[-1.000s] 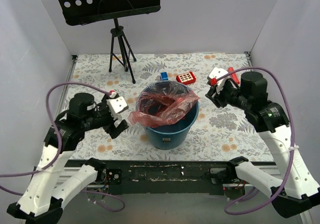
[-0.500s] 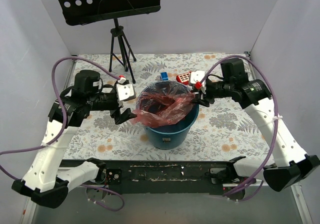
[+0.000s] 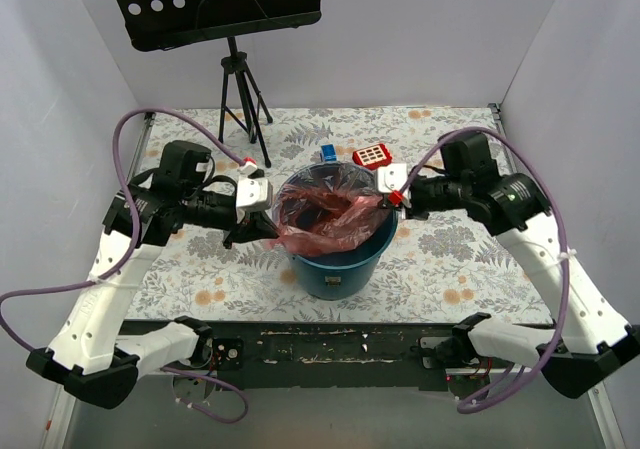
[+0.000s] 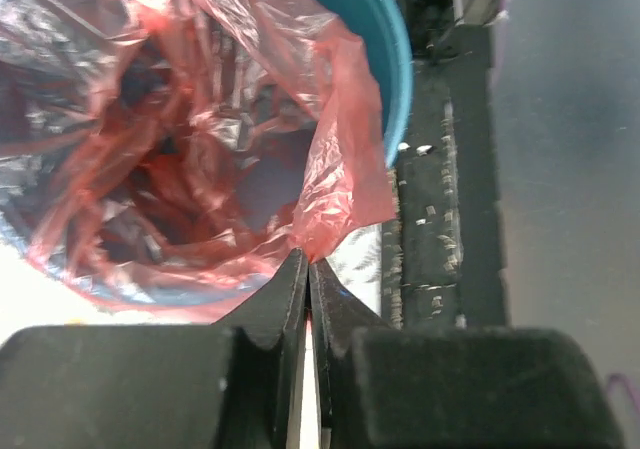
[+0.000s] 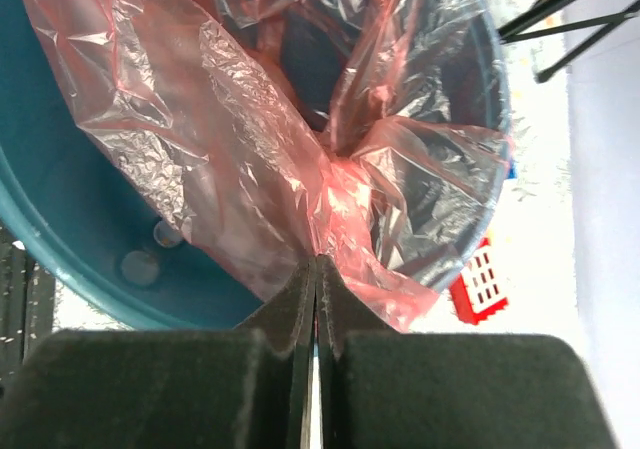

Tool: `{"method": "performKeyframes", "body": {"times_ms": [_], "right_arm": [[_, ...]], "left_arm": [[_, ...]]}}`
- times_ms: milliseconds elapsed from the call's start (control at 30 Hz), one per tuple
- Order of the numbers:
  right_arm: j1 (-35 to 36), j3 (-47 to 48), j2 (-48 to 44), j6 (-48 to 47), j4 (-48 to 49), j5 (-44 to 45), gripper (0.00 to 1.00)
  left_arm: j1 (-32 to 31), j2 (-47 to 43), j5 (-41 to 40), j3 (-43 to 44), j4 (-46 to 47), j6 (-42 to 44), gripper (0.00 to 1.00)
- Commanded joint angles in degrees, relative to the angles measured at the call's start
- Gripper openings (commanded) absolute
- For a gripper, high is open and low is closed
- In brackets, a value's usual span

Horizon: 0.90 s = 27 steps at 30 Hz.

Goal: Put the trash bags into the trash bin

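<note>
With the pink-red trash bag bunched in the mouth of the teal trash bin, opposite edges are pinched by the shut left gripper and right gripper; spreading over the rim is likely called for next.

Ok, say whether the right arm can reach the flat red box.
Probably: the flat red box lies uncovered just beyond the right pincer, though that is shut on the thin pink plastic bag.
</note>
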Motion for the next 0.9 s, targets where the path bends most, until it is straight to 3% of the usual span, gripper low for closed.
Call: {"method": "performKeyframes", "body": {"times_ms": [0,67,333,400,433,467,500,600,867], "right_arm": [[0.1,-1.2,-7.1,1.4,3.3,3.1,0.01],[0.1,-1.1,-9.2,0.6,1.2,3.9,0.01],[0.1,0.7,-10.8,2.8,-3.9,1.2,0.01],[0.1,-1.2,-11.7,6.2,-0.3,1.3,0.01],[0.1,-2.1,-12.1,7.8,3.3,0.7,0.17],[0.3,-2.4,-11.6,8.3,5.5,-0.3,0.39],[0.7,-1.6,-10.1,8.6,6.9,-0.6,0.53],[1.9,4.3,-2.1,7.2,4.4,-1.7,0.75],[5.6,3.6,3.9,-0.7,-0.2,-2.1,0.79]], "left_arm": [[-3.5,-1.3,5.9,-1.0,1.7,-9.0,0.00],[-5.4,-2.4,4.1,-1.1,6.3,-13.5,0.00],[-7.8,1.0,3.1,5.8,1.8,-9.4,0.00],[-8.9,1.1,2.7,5.8,2.5,-9.9,0.00],[-9.3,1.4,2.3,5.8,2.6,-9.7,0.00],[-9.5,1.8,1.9,6.2,2.7,-9.1,0.00],[-9.9,2.2,1.5,6.4,2.8,-8.1,0.00],[-10.8,3.0,0.6,7.4,4.0,-7.5,0.00],[-11.4,3.2,-2.3,8.7,5.4,-6.4,0.00]]}}
